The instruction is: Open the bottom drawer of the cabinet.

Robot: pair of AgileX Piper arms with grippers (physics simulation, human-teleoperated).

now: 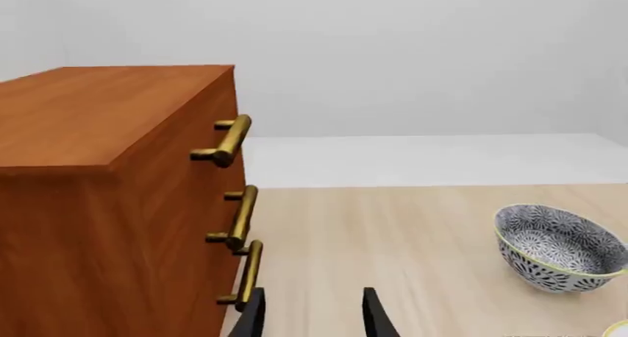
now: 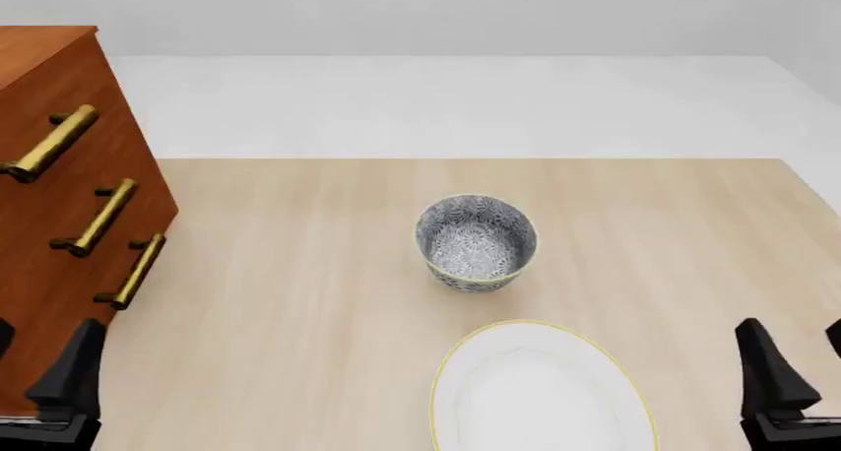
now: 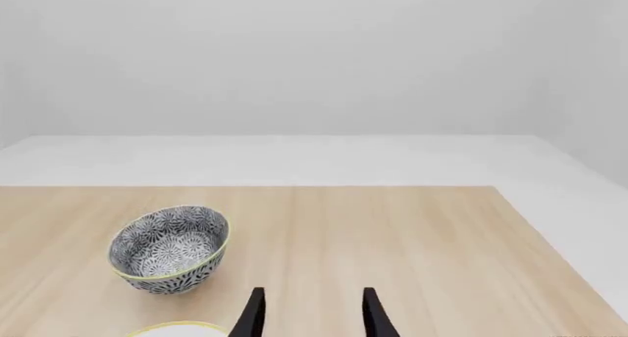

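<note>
**All three drawers shut, both arms hanging back**

No writing or labels anywhere to read. The cabinet (image 2: 66,225) stands at the counter's (image 2: 302,274) left edge, the bottom drawer (image 2: 112,303) flush, its brass handle (image 2: 136,271) untouched. The patterned bowl (image 2: 476,240) sits empty mid-counter, the white plate (image 2: 542,392) bare. Left end effector (image 1: 312,316) released beside the lowest handle; right end effector (image 3: 312,315) released too.

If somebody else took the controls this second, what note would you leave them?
Left gripper: open, holding nothing, near the cabinet.
Right gripper: open, holding nothing, over bare table.
The cabinet stands at the table's left edge. Bottom drawer is shut, its brass handle untouched.
Bowl and plate sit mid-table.
Done: nothing. Left: grip the lowest handle, pull the drawer out.
</note>
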